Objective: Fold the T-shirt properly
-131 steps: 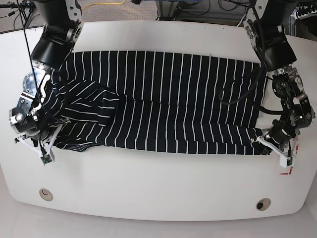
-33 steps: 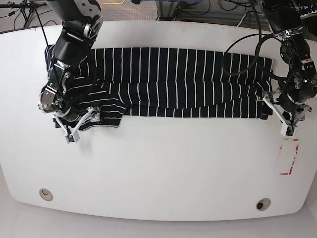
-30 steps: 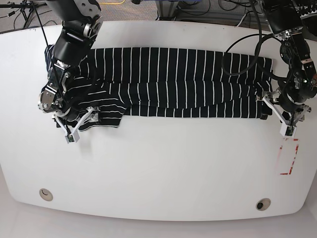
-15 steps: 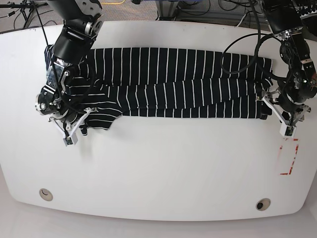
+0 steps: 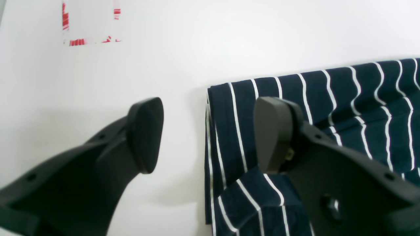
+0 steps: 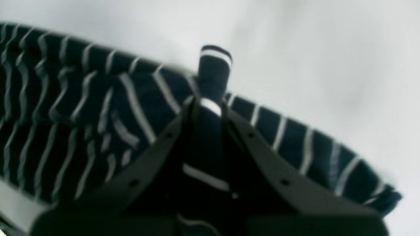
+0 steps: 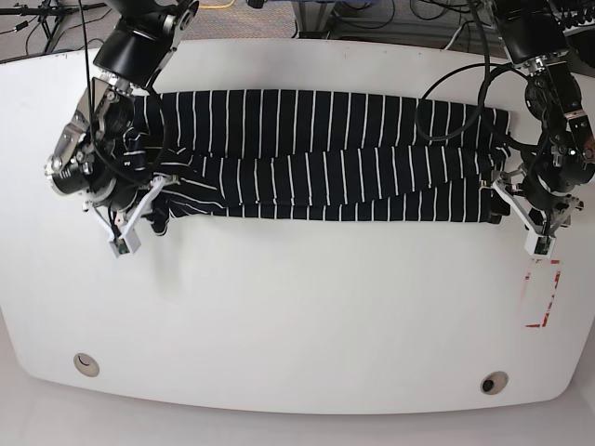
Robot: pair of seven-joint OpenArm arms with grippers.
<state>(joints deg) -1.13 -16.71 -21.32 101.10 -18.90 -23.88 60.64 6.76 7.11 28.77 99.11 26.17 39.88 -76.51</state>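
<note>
T-shirt (image 7: 316, 153) lies folded in a long band across the far half of the white table (image 7: 307, 316), right hand (image 6: 206, 105) pinched tight on a fold of it at one end, left hand (image 5: 206, 134) wide, straddling its other edge

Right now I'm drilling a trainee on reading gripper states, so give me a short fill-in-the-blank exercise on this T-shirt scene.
1. The right gripper has its jaws ____ on a pinch of the T-shirt.
2. The left gripper has its jaws ____, holding nothing.
3. The T-shirt's stripes are ____ on dark fabric.
4. The marks on the table beside the left gripper are ____ in colour.

Missing words: shut; open; white; red
</note>
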